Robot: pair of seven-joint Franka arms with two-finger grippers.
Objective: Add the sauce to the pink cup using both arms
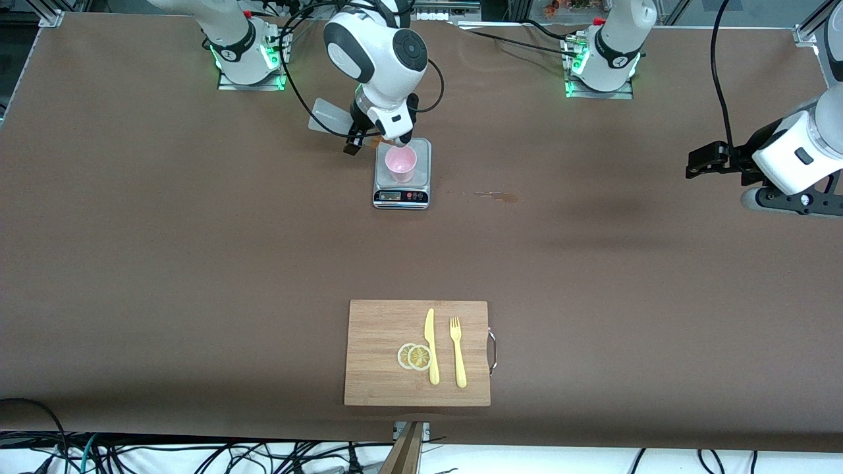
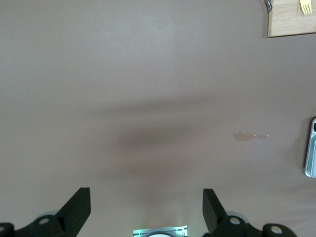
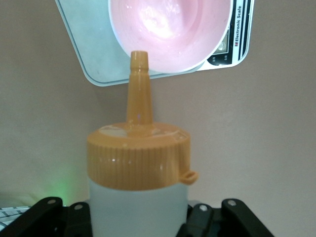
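The pink cup (image 1: 400, 163) (image 3: 168, 29) stands on a small kitchen scale (image 1: 402, 196) (image 3: 94, 54). My right gripper (image 1: 355, 135) (image 3: 138, 219) is shut on the sauce (image 1: 330, 117) (image 3: 138, 163), a frosted-white bottle with an orange cap, and holds it tipped over. Its nozzle tip hangs just over the cup's rim. The cup's inside looks pink and glossy. My left gripper (image 1: 693, 164) (image 2: 146, 197) waits open above bare table at the left arm's end, with nothing between its fingers.
A wooden cutting board (image 1: 375, 355) (image 2: 291, 24) lies near the front camera with a yellow knife (image 1: 431, 345), a yellow fork (image 1: 457, 352) and two lemon slices (image 1: 415, 356). A small brownish smear (image 1: 494, 195) (image 2: 249, 136) marks the table beside the scale.
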